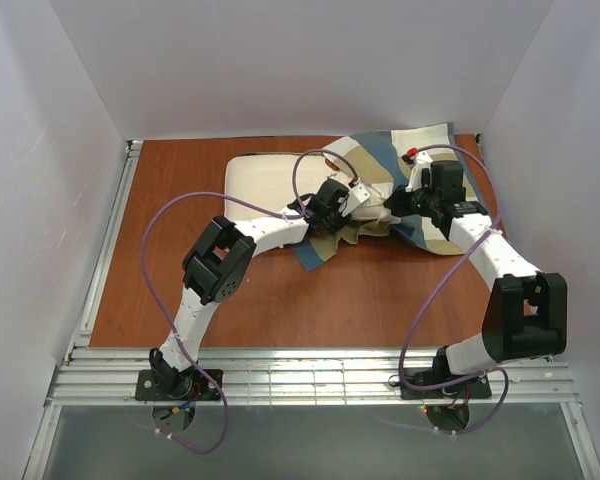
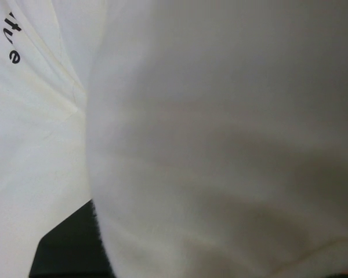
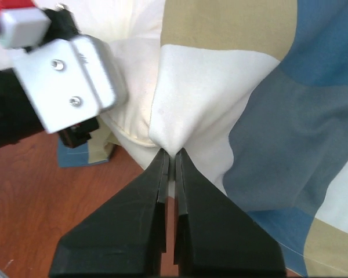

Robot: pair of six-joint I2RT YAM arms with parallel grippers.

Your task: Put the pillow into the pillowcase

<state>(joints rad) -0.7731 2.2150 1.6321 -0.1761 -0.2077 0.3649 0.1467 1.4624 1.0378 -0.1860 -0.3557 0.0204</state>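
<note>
1. Plump cream pillow (image 1: 265,180) upper centre, its right end meeting the soft blue-tan-cream pillowcase (image 1: 425,150).
2. Right claw (image 3: 172,156) pinches a pillowcase fold; left claw (image 1: 360,205) buried in cloth, grip unclear.
3. Smooth reddish-brown table (image 1: 280,300), white walls (image 1: 280,60).

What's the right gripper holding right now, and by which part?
The right gripper pinches the pillowcase by a fold of its cream block, jaws shut.

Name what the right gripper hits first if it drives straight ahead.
The pillowcase: the right gripper is shut on its cream block, so pushing on only bunches that cloth, probably against the pillow behind.
</note>
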